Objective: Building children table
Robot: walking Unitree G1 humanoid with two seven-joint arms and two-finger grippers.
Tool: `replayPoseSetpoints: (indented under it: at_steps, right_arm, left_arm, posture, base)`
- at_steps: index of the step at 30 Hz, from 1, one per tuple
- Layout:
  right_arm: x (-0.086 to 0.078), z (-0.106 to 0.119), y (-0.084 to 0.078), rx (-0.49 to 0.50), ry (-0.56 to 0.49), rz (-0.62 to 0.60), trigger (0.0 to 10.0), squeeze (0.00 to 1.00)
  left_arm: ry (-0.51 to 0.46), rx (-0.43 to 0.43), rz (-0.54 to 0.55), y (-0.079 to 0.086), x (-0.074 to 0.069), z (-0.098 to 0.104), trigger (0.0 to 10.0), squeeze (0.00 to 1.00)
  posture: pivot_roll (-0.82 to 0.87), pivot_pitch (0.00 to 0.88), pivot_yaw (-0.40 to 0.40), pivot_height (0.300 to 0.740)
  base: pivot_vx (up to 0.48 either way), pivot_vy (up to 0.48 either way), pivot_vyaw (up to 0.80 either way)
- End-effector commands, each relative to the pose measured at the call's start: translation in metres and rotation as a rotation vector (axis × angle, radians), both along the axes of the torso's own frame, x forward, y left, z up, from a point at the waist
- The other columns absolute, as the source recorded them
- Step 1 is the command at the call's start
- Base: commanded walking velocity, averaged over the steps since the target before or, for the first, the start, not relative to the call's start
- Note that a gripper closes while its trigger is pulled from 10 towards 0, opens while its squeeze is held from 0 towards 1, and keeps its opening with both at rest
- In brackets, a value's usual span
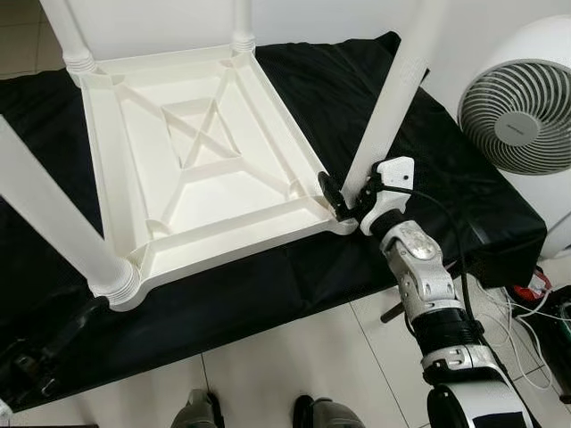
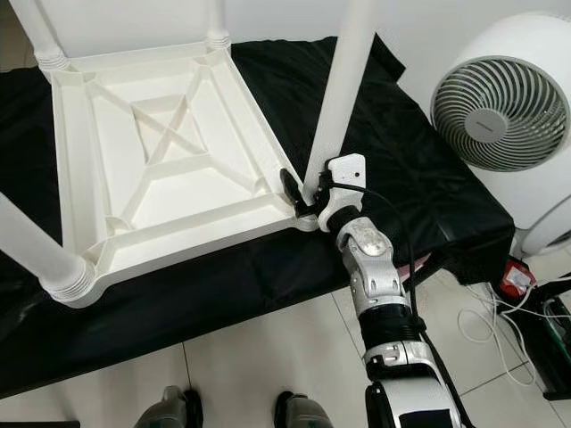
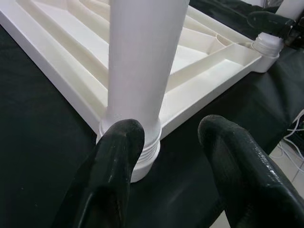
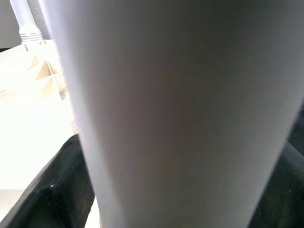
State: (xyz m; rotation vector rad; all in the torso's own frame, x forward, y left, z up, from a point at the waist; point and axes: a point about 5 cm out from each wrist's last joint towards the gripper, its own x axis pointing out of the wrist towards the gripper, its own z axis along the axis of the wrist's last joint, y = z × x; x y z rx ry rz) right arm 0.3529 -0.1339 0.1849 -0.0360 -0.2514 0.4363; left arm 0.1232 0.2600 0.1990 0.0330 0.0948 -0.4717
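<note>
Four legs: all stand upright in the corner sockets of the upturned tabletop (image 1: 205,147), which is why the white frame lies ribbed side up on the black cloth (image 1: 357,98); the sockets are reachable only from underneath.
Tabletop position: it rests flat on the cloth-covered bench, its near edge close to the bench's front edge, within reach of both arms.
Near-right leg (image 1: 393,98): it rises from the corner nearest the right arm, and from the head views it leans slightly, so I judge it may not be fully seated.
Right gripper (image 1: 343,198): it sits low at the base of that leg, one black finger on either side of the tube, closed around it; a low grip probably suits pressing or turning the threaded end into its socket.
Right wrist view: the leg's white tube (image 4: 180,109) runs close past the lens, with dark finger edges flanking it, which fits a firm hold.
Near-left leg (image 3: 140,66): its ribbed collar (image 3: 142,154) sits in the corner socket and looks seated.
Left gripper (image 3: 173,171): its fingers (image 3: 114,175) are spread apart with nothing between them, one tip just in front of the collar, the other off to the side over the cloth.
Fan (image 1: 522,107): it stands on the floor beyond the bench's right end, well apart from the work.
Stage: assembly looks nearly done, with final tightening of the right leg likely remaining.
</note>
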Motion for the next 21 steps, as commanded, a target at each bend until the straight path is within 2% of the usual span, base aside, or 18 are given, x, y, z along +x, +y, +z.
replayPoseSetpoints:
  at_steps: [1,2,5,8,9,11,12,14,15,18,20,21]
  right_arm:
    - [0.002,0.001,0.002,0.002,-0.005,0.008,10.0,0.0]
    - [0.002,0.001,0.002,0.002,-0.005,0.008,10.0,0.0]
    - [0.003,0.001,0.003,0.006,-0.007,0.013,10.0,0.0]
    - [0.004,-0.001,0.001,0.012,-0.008,-0.004,10.0,0.0]
    - [0.004,-0.001,0.001,0.012,-0.008,-0.004,10.0,0.0]
    - [0.005,-0.001,-0.006,0.017,-0.012,-0.029,10.0,0.0]
    - [0.005,0.0,-0.009,0.016,-0.014,-0.041,10.0,0.0]
    - [0.005,0.0,-0.012,0.015,-0.017,-0.05,10.0,0.0]
    - [0.006,0.001,-0.016,0.013,-0.019,-0.065,10.0,0.0]
    - [0.006,0.001,-0.019,0.013,-0.021,-0.075,10.0,0.0]
    - [0.006,0.002,-0.033,0.017,-0.024,-0.129,10.0,0.0]
    - [0.006,0.002,-0.033,0.017,-0.024,-0.129,10.0,0.0]
  left_arm:
    - [0.016,0.023,0.021,0.011,-0.008,0.0,10.0,0.0]
    - [0.016,0.023,0.021,0.011,-0.008,0.0,10.0,0.0]
    - [0.015,0.044,0.121,0.027,-0.005,-0.002,10.0,0.0]
    - [-0.025,0.118,0.284,0.046,0.019,-0.005,10.0,0.0]
    - [-0.025,0.118,0.284,0.046,0.019,-0.005,10.0,0.0]
    - [-0.038,0.145,0.348,0.05,0.035,-0.008,10.0,0.0]
    - [-0.041,0.158,0.362,0.049,0.042,-0.009,10.0,0.0]
    - [-0.04,0.162,0.363,0.048,0.047,-0.01,10.0,0.0]
    - [-0.05,0.187,0.378,0.046,0.056,-0.01,10.0,0.0]
    - [-0.057,0.202,0.387,0.045,0.062,-0.01,10.0,0.0]
    - [-0.099,0.165,0.314,0.022,0.079,-0.005,10.0,0.0]
    - [-0.099,0.165,0.314,0.022,0.079,-0.005,10.0,0.0]
  posture:
    - [0.14,0.181,-0.049,0.74]
    - [0.14,0.181,-0.049,0.74]
    - [0.14,0.181,-0.049,0.74]
    - [0.13,0.176,-0.04,0.74]
    - [0.13,0.176,-0.04,0.74]
    - [0.13,0.176,-0.04,0.74]
    - [0.13,0.176,-0.04,0.74]
    - [0.13,0.176,-0.04,0.74]
    - [0.09,0.171,-0.014,0.74]
    - [0.09,0.171,-0.014,0.74]
    - [0.07,0.168,-0.002,0.74]
    - [0.07,0.168,-0.002,0.74]
  base:
    - [0.0,0.0,0.0]
    - [0.0,0.0,0.0]
    - [0.0,0.0,0.0]
    - [0.0,0.0,0.0]
    - [0.0,0.0,0.0]
    - [0.0,0.0,0.0]
    - [0.0,0.0,0.0]
    - [0.0,0.0,0.0]
    - [0.0,0.0,0.0]
    - [0.0,0.0,0.0]
    - [0.0,0.0,0.0]
    - [0.0,0.0,0.0]
